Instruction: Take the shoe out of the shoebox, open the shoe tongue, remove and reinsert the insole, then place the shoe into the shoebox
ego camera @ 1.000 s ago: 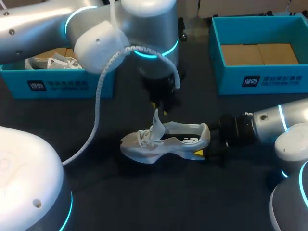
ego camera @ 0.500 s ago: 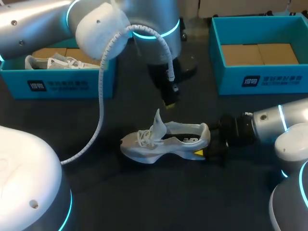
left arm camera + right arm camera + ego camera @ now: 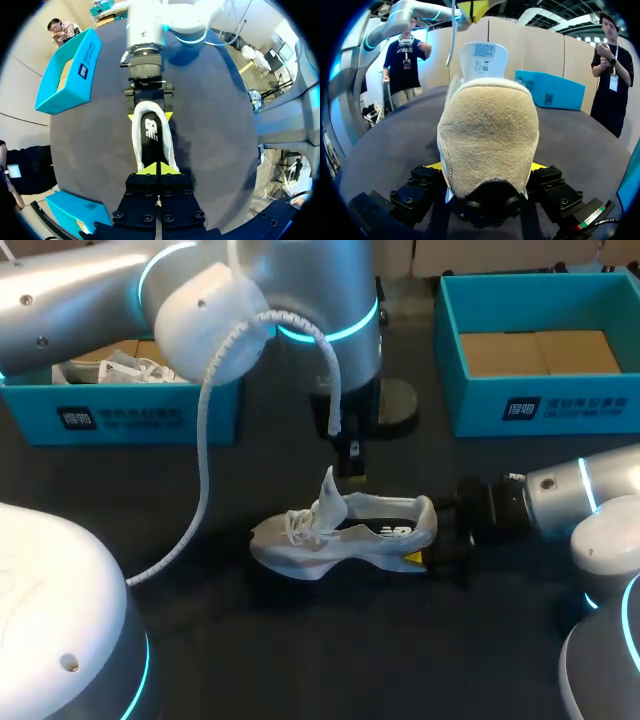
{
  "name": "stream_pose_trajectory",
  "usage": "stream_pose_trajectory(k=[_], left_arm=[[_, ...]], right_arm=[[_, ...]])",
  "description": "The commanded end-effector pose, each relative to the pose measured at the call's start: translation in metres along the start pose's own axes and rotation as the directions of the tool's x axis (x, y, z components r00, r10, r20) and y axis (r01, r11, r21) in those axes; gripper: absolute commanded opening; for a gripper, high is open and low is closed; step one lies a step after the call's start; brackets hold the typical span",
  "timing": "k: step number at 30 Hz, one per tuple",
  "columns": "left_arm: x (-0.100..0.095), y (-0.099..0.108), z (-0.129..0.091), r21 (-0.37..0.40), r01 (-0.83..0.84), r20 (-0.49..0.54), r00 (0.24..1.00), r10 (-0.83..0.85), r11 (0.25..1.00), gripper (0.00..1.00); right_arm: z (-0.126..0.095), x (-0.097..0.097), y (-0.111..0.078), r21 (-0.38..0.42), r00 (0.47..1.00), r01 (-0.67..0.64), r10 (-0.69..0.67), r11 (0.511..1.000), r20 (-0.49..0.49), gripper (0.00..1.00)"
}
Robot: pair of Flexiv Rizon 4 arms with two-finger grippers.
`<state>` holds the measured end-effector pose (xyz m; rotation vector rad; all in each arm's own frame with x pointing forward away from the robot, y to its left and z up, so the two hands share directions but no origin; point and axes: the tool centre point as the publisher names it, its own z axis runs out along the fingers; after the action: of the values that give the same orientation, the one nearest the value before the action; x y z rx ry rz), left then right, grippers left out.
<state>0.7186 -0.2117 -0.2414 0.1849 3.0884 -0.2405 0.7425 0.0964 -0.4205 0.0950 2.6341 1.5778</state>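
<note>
A white shoe stands on its sole on the dark table, toe to the left, tongue standing up. My right gripper holds its heel, one yellow-tipped finger on each side; in the right wrist view the fuzzy heel fills the space between the fingers. My left gripper hovers just above the shoe's opening, shut and holding nothing. In the left wrist view my left gripper has its tips pressed together over the black insole.
A blue shoebox at the back left holds another white shoe. A second blue box at the back right shows only its cardboard floor. A white cable hangs from my left arm.
My left gripper shut and shifted a little to the right above the shoe's opening. The shoe and my right arm stayed put.
</note>
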Motion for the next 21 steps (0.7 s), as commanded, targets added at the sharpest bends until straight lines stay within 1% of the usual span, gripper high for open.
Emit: stream_pose_trajectory(k=[1, 5, 8, 15, 17, 21], left_arm=[[0.004, -0.007, 0.021, -0.024, -0.019, -0.012, 1.000, 0.019, 1.000, 0.00], [0.004, -0.013, 0.039, -0.056, -0.030, -0.032, 0.999, 0.028, 0.998, 0.00], [0.001, -0.018, 0.050, -0.074, -0.026, -0.078, 0.997, 0.020, 0.997, 0.00], [0.003, -0.028, 0.070, -0.103, -0.033, -0.094, 0.995, 0.024, 0.994, 0.00], [0.002, -0.030, 0.075, -0.117, -0.039, -0.115, 0.993, 0.025, 0.992, 0.00], [0.002, -0.036, 0.090, -0.145, -0.027, -0.124, 0.992, 0.009, 0.989, 0.00]], right_arm=[[0.001, -0.001, -0.003, 0.004, 1.000, 0.000, 0.000, 1.000, 0.001, 0.00], [0.001, -0.001, -0.003, 0.004, 1.000, 0.000, 0.000, 1.000, 0.001, 0.00], [0.001, -0.001, -0.003, 0.004, 1.000, 0.000, 0.000, 1.000, 0.001, 0.00], [0.001, -0.001, -0.003, 0.004, 1.000, 0.000, 0.000, 1.000, 0.001, 0.00], [0.001, -0.001, -0.003, 0.004, 1.000, 0.000, 0.000, 1.000, 0.001, 0.00], [0.001, -0.001, -0.003, 0.004, 1.000, 0.000, 0.000, 1.000, 0.001, 0.00]])
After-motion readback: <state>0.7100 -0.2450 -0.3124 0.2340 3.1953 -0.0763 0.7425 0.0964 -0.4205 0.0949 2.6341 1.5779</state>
